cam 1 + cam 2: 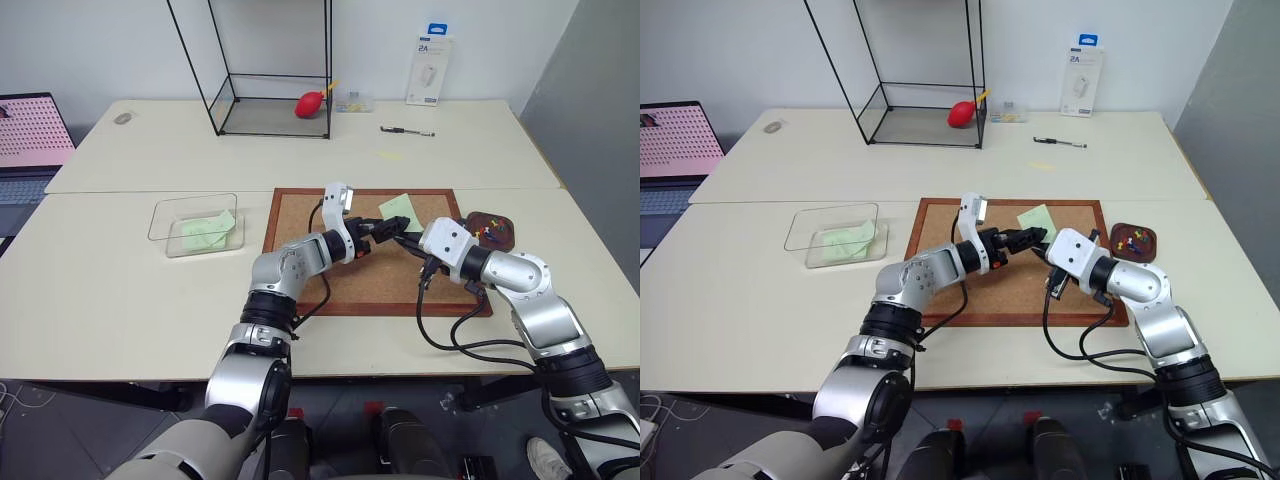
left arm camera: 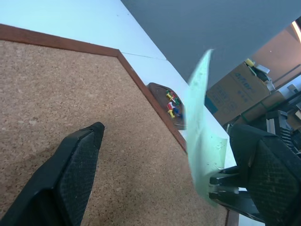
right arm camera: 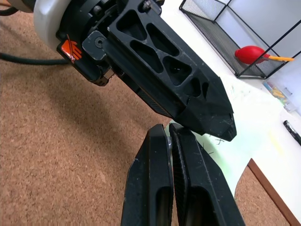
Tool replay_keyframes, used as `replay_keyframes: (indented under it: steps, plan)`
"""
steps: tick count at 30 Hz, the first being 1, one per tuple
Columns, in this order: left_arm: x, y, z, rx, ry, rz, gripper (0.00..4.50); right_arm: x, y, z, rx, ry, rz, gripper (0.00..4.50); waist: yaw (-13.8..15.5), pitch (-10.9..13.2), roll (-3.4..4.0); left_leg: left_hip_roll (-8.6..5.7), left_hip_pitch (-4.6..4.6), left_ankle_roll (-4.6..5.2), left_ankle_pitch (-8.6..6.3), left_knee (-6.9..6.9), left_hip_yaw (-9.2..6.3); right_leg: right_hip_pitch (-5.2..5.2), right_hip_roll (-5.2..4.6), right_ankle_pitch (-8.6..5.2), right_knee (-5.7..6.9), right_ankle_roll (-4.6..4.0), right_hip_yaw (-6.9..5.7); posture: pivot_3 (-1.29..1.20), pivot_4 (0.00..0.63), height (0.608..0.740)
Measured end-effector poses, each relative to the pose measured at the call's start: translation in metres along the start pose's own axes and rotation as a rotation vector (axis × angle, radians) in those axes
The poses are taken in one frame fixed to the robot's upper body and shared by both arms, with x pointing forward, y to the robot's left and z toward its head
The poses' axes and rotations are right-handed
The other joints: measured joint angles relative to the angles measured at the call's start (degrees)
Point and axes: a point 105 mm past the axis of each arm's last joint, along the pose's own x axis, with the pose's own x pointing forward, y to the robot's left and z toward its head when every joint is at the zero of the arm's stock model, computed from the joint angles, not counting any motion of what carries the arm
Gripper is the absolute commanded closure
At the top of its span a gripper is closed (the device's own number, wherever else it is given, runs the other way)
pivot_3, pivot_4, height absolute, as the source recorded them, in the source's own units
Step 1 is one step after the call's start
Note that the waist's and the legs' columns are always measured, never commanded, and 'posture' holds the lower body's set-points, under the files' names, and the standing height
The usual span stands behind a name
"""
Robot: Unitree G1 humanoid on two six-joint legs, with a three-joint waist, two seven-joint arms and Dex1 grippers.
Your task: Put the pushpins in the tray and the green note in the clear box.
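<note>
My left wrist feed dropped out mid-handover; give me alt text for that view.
The open left gripper straddles a pale green note held upright on edge, pinched at its lower corner by the shut right gripper. Below lies the corkboard, and past its wooden frame sits the tray with coloured pushpins.

pushpins [image 1: 487,232] too small to count, shelving cut off by edge
</note>
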Motion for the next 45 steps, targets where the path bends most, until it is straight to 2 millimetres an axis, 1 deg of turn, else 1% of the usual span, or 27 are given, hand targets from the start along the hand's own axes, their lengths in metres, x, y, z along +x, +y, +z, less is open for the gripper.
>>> replay_keyframes:
  steps: [1,3,4,7,10,15,19,22,31,35,37,41,45]
  plan:
    - [0.000,0.000,0.000,-0.006,-0.003,-0.001,0.40,0.000,0.000,0.001,-0.002,-0.001,0.002,4.50,0.0,0.0,-0.01,0.00,0.00,0.00,0.00,0.00,0.00,0.00,0.00,0.00,0.00,0.00,0.00,0.00,0.150,0.740]
    - [0.000,0.000,0.001,-0.010,-0.006,-0.002,0.55,0.001,0.001,0.002,-0.006,-0.006,0.006,4.50,0.0,0.0,-0.01,0.00,0.00,0.00,0.00,0.00,0.00,0.00,0.00,0.00,0.00,0.00,0.00,0.00,0.150,0.740]
    - [0.000,0.001,0.001,-0.013,-0.005,-0.002,0.89,0.001,0.002,0.003,-0.008,-0.008,0.011,4.50,0.0,0.0,-0.01,0.00,0.00,0.00,0.00,0.00,0.00,0.00,0.00,0.00,0.00,0.00,0.00,0.00,0.150,0.740]
    - [0.000,0.001,0.000,-0.033,-0.006,-0.013,1.40,0.001,0.003,0.005,-0.011,-0.012,0.018,4.50,0.0,0.0,-0.01,0.00,0.00,0.00,0.00,0.00,0.00,0.00,0.00,0.00,0.00,0.00,0.00,0.00,0.150,0.740]
    - [-0.001,-0.004,0.000,-0.074,-0.008,-0.056,2.03,0.001,0.003,0.006,-0.016,-0.016,0.020,4.50,0.0,0.0,-0.01,0.00,0.01,0.00,0.00,0.00,0.00,0.00,0.00,0.00,0.00,0.00,0.00,0.00,0.150,0.740]
    - [-0.003,-0.008,0.000,-0.109,-0.001,-0.098,2.90,0.002,0.004,0.006,-0.014,-0.017,0.022,4.50,0.0,0.0,-0.01,0.00,0.01,0.00,0.00,0.00,0.00,0.00,0.00,0.00,0.01,0.00,0.00,0.00,0.150,0.740]
    - [-0.005,-0.010,0.001,-0.114,0.001,-0.123,3.74,0.002,0.005,0.007,-0.015,-0.019,0.023,4.50,0.0,0.0,0.00,0.00,0.00,-0.01,0.00,0.00,0.00,0.00,0.00,0.00,0.01,0.00,0.00,0.00,0.150,0.740]
    - [-0.005,-0.011,0.002,-0.115,-0.002,-0.129,4.47,0.002,0.005,0.009,-0.020,-0.025,0.023,4.50,0.0,0.0,0.00,0.00,0.01,0.00,0.00,0.00,0.00,0.00,0.00,0.00,0.01,0.00,0.00,0.00,0.150,0.740]
    - [-0.009,-0.008,0.000,-0.120,-0.006,-0.121,4.49,0.002,0.004,0.015,-0.030,-0.042,0.022,4.50,0.0,0.0,0.00,0.00,0.02,-0.01,0.00,0.00,0.01,0.00,-0.01,0.00,0.01,0.00,0.01,0.00,0.150,0.740]
    - [-0.011,-0.005,0.000,-0.114,-0.015,-0.112,4.49,0.000,0.001,0.017,-0.011,-0.063,0.004,4.50,0.0,0.0,0.00,0.01,0.02,-0.01,0.00,0.00,0.01,0.00,0.00,0.00,0.02,0.00,0.02,0.00,0.150,0.740]
    - [-0.011,-0.005,0.001,-0.109,-0.021,-0.110,4.49,-0.001,-0.002,0.022,0.011,-0.090,-0.014,4.50,0.0,0.0,0.00,0.01,0.02,0.00,0.00,0.00,0.00,0.00,-0.01,0.00,0.02,0.00,0.01,0.00,0.150,0.740]
    - [-0.014,0.001,0.002,-0.096,-0.048,-0.075,4.49,-0.011,-0.018,0.032,0.064,-0.132,-0.102,4.50,0.1,0.0,0.00,0.00,0.02,-0.01,0.00,0.00,0.00,0.00,-0.01,0.00,0.02,0.00,0.02,0.00,0.150,0.740]
    - [-0.015,0.002,0.004,-0.088,-0.058,-0.068,4.49,-0.015,-0.019,0.026,0.139,-0.123,-0.138,4.50,0.1,0.0,0.00,0.00,0.02,0.00,0.00,0.00,0.02,0.00,-0.01,0.00,0.02,0.00,0.03,0.00,0.150,0.740]
